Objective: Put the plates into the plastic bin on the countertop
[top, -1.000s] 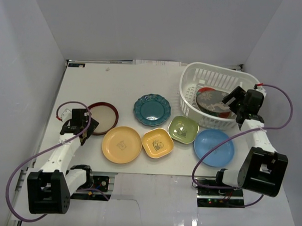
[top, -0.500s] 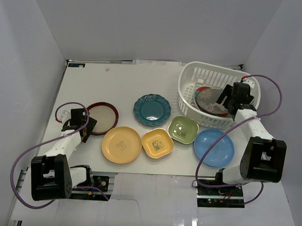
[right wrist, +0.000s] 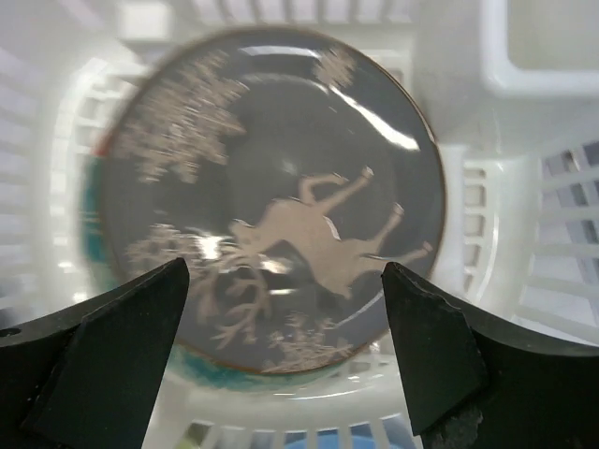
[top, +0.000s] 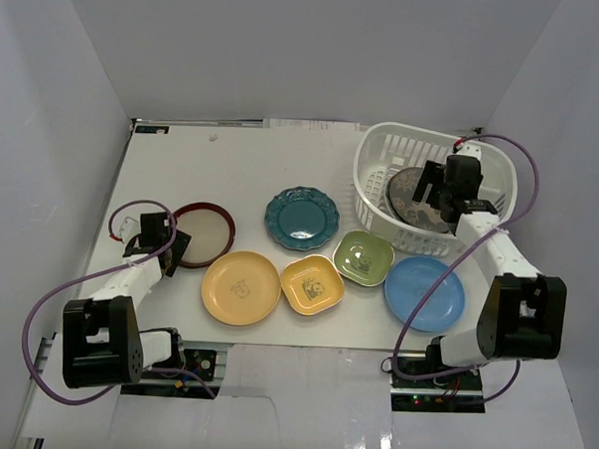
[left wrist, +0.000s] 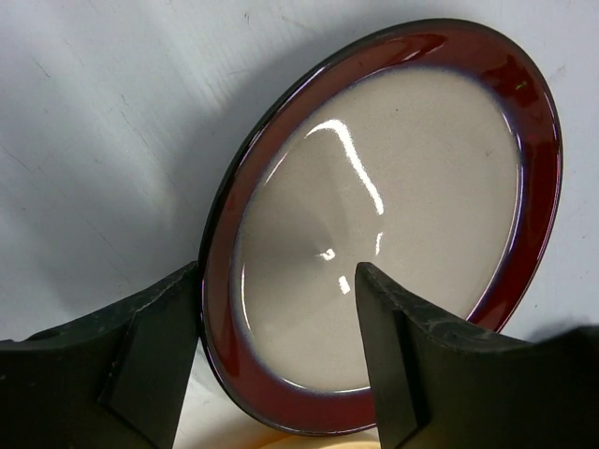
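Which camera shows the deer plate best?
The right wrist view: the dark grey plate fills it, deer and branches clear, lying in the plastic bin. The top view shows it small, partly hidden by the right hand. The left wrist view misses it.

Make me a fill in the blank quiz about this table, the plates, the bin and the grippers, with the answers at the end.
1. The top plate in the bin is dark ____.
2. ____ plates lie on the table outside the bin.
3. The left gripper is ____ at the cream plate.
4. The square plate between the round yellow plate and the green plate is ____.
Answers: grey; six; open; yellow.
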